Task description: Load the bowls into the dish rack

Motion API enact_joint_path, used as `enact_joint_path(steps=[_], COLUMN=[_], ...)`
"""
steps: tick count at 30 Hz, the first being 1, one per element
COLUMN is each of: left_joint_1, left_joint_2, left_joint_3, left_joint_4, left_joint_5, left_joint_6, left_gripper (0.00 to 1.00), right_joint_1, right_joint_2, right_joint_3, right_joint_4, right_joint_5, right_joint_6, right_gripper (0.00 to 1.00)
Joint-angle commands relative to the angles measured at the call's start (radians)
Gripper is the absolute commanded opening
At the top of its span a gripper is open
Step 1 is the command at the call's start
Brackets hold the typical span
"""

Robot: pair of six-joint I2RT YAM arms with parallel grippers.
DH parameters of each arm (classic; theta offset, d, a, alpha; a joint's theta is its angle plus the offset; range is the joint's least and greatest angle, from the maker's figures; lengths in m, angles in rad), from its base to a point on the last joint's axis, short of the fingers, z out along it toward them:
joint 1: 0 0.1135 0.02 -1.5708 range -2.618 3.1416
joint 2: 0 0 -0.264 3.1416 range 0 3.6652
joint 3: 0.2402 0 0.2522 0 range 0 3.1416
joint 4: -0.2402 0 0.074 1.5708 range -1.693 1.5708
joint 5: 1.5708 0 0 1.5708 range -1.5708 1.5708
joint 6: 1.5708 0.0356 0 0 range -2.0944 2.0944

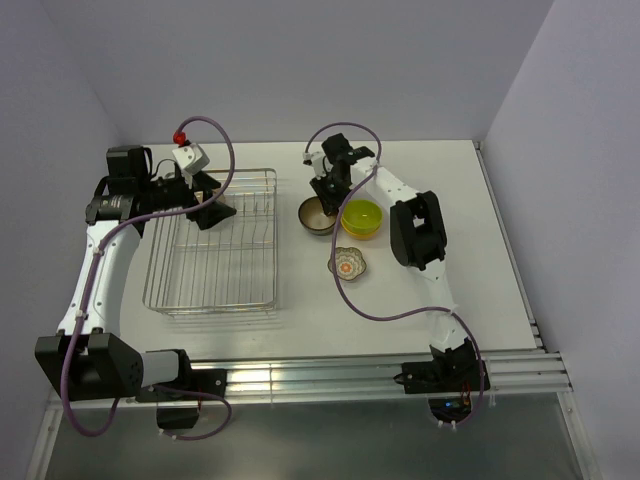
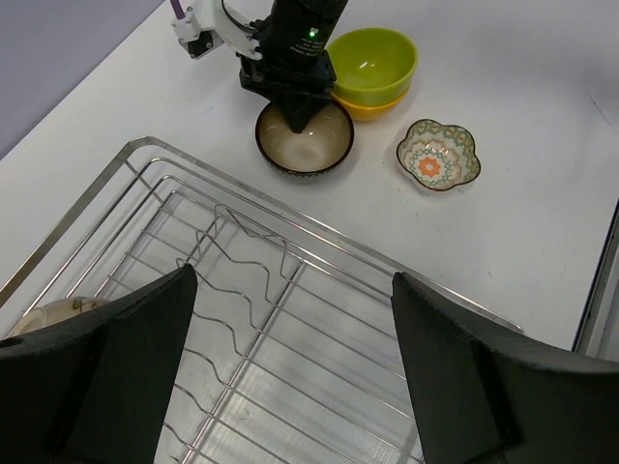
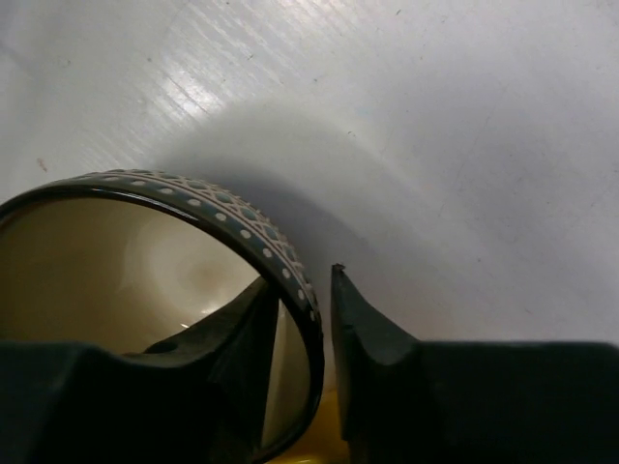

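**Right gripper on brown bowl rim: firm pinch first, then lift**

The right gripper (image 3: 300,280) straddles the rim of the brown bowl (image 2: 324,155), one finger inside and one outside, jaws narrow. The bowl sits on the table (image 1: 480,190) just right of the dish rack (image 1: 210,305).

To do it well: close fully on the wall and lift straight up. The lime-green bowl (image 2: 372,60) is stacked on the orange bowl (image 2: 360,106) right beside it, so avoid a sideways drag. Carry it over the rack wall and set it btwn the wires, away from the left gripper (image 2: 292,280), which hangs wide open and empty above the rack. The patterned bowl (image 2: 438,155) sits apart, no issue.

Hard to see:
- Can't tell if the pads actually press the rim; the wrist view shows a sliver of gap.
- The orange bowl is mostly covered.
- A pale shape in the rack, prob. the white bowl (image 2: 53,314), is largely behind a left finger.
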Motion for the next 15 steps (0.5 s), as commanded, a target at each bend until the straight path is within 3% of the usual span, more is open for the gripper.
enact_joint_path(steps=[1,5,9,15], left_joint_1=[-0.004,-0.004,-0.004,-0.004], left_joint_2=[0.000,-0.001,0.003,0.049], left_joint_3=[0.002,0.006,0.023,0.107], left_joint_4=[-0.016,-0.025,-0.027,-0.079], left_joint_5=[0.039,0.030,0.023,0.022], left_joint_6=[0.013,0.011,-0.030,-0.142], left_gripper=[0.88,0.88,0.90,0.95], right_joint_1=[0.007,0.009,0.010,0.006], right_joint_2=[-0.008,-0.031,-0.051,-0.163], right_joint_3=[0.000,-0.009,0.008,-0.004], right_joint_4=[0.020,0.027,0.020,0.037], right_joint_5=[-0.021,-0.047,-0.075,-0.150], right_joint_6=[0.002,0.011,0.042,0.111], right_gripper=[0.33,0.26,0.00,0.00])
